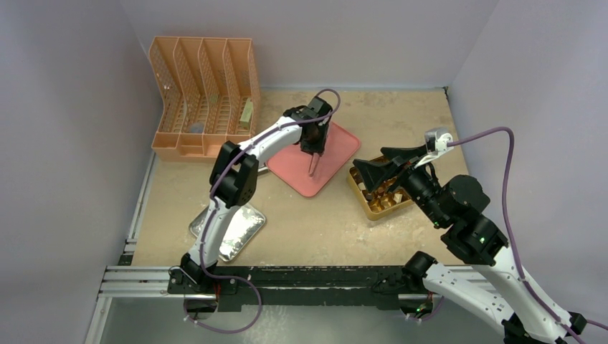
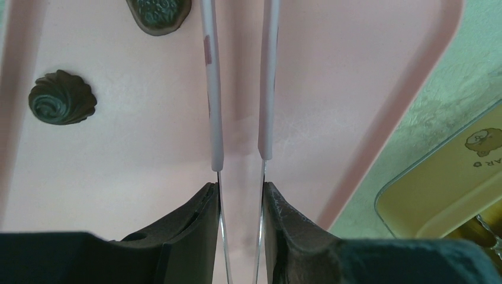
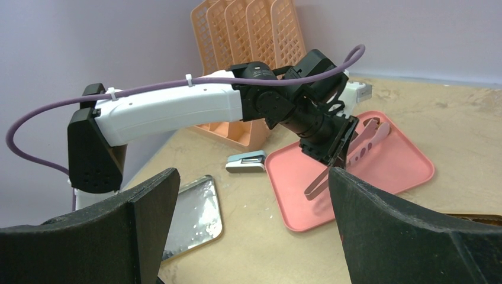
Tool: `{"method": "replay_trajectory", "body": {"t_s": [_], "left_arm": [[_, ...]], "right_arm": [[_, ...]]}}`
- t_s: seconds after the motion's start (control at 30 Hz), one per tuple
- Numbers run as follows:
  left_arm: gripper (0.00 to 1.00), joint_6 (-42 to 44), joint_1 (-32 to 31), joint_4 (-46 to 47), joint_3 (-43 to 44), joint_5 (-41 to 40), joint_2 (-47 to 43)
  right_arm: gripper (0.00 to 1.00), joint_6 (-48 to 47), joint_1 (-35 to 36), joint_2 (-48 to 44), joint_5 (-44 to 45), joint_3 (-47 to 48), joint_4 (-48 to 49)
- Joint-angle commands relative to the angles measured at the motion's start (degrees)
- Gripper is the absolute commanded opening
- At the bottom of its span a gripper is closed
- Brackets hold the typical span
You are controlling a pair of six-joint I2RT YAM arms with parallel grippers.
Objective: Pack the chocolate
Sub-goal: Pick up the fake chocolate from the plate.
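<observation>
Chocolate [image 2: 62,97] lying as two dark pieces on the pink tray [image 2: 118,177], clear of the tongs [image 2: 212,89] clamped in the left hand [image 2: 241,189], right hand [image 3: 251,177] wide near the gold box [image 1: 380,204]: probably the pick-up step, next needing the tips around one piece.

Just one scrap of print to call: the letters "AR" beside a small cartoon emblem [image 2: 478,142] on the gold box [image 2: 438,195], the rest cut off at the left wrist view's edge.
</observation>
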Motion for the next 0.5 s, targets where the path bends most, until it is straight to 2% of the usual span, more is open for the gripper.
{"method": "replay_trajectory", "body": {"t_s": [0.0,0.3,0.47], "left_arm": [[0.29,-0.90,0.30,1.75,-1.38,0.26,-6.56],[0.28,-1.33,0.21,4.67,-7.67,0.76,-10.90],[0.30,-0.68,0.21,5.58,-8.46,0.87,-11.83]], "right_arm": [[0.97,-0.65,-0.04,-0.40,1.17,0.89,3.57],[0.97,-0.56,0.01,-0.23,1.11,0.33,3.87],[0.97,-0.04,0.03,0.35,1.01,-0.42,3.63]]}}
